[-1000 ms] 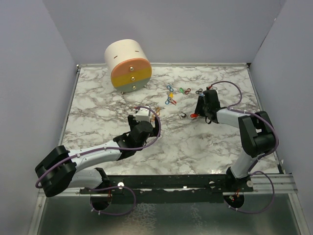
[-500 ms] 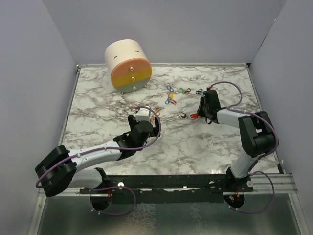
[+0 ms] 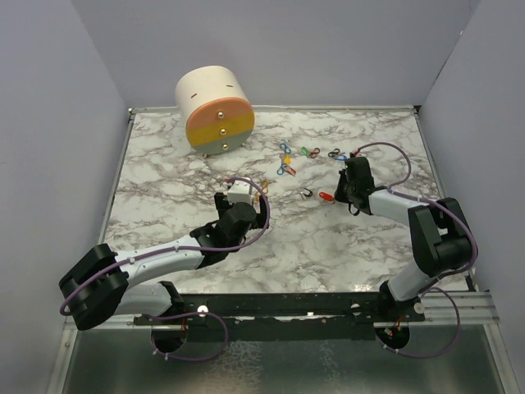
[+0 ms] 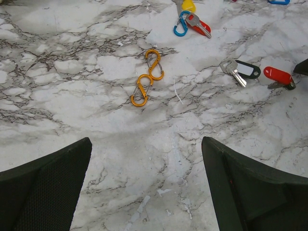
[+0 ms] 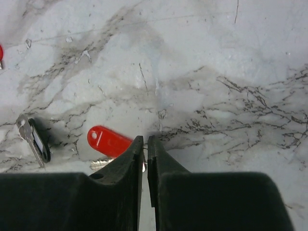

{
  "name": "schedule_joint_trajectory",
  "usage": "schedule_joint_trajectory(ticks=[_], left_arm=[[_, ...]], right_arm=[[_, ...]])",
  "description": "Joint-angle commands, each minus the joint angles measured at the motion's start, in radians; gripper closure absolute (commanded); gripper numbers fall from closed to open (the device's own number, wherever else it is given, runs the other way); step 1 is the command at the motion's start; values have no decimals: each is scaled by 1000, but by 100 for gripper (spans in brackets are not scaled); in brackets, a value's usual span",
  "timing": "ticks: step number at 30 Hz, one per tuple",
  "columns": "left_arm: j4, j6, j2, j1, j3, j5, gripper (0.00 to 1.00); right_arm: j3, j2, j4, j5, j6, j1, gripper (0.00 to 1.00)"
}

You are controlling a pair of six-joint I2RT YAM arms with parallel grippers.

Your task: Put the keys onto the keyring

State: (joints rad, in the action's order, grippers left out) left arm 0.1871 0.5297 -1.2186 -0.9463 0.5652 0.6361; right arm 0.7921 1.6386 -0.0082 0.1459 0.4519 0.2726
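The right gripper (image 5: 145, 140) has shifted slightly and its jaws have come almost together, with only a slit between them, at the end of the red key (image 5: 109, 140) on the table (image 5: 216, 57). Whether they nip it is unclear. The key has an oblong red tag slanting toward the fingertips, its metal blade alongside. The left gripper (image 4: 146, 144) is spread wide.

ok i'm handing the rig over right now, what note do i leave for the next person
The left hand is open and empty, hovering near the orange clips.
The right hand is nearly shut beside the red key; unclear whether it pinches the blade.
The black key lies next to it; the other keys lie farther back.
Done: no key on the orange clips.
Left: all the threading.
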Motion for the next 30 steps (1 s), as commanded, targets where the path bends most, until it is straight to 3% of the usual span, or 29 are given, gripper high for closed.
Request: schedule_joint_trajectory(ticks=[1, 13, 30], left_arm=[[26, 9, 1, 5, 0, -18, 1], [28, 9, 12, 5, -8, -15, 1], [25, 9, 21, 6, -12, -15, 1]], right_arm=[[-72, -73, -12, -45, 25, -6, 89], [-138, -179, 26, -115, 38, -6, 74], [-167, -189, 10, -124, 60, -6, 71]])
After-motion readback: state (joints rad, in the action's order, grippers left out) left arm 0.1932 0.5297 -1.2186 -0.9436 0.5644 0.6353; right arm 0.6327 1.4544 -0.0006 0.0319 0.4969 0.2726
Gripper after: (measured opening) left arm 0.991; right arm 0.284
